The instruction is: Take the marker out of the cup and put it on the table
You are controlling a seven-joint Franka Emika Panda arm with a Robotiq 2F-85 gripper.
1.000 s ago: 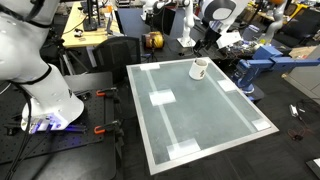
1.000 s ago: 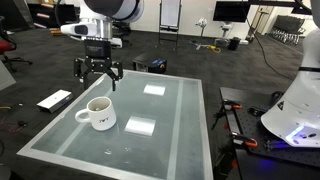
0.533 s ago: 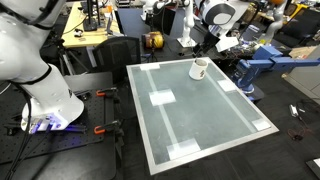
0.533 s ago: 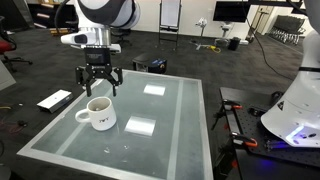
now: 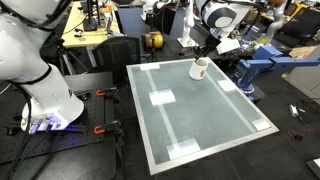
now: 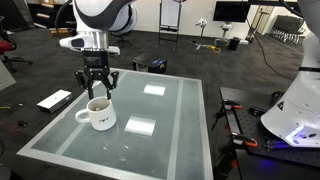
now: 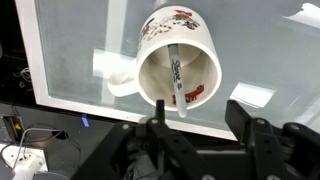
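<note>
The white cup [image 5: 199, 68] stands near a far corner of the grey-green table [image 5: 205, 125]; it also shows in an exterior view [image 6: 98, 113]. In the wrist view the cup [image 7: 205, 45] is seen from above, with a red pattern on its side. The pale marker [image 7: 176, 82] leans inside it, its tip over the rim. My gripper [image 6: 96, 88] hangs just above the cup, open and empty. In the wrist view the gripper [image 7: 200, 122] has its fingers [image 7: 158, 125] spread, and the marker's tip lies near the left one.
Whitish tape rectangles [image 6: 139, 125] mark the tabletop. The table edge [image 7: 60, 100] runs close behind the cup. A white robot base [image 5: 45, 95] stands beside the table. A flat white device [image 6: 54, 99] lies off the table's side. A wooden workbench [image 5: 88, 36] and a blue object [image 5: 256, 66] stand behind.
My gripper has come down closer to the cup's rim. The cup and the marker have not moved.
</note>
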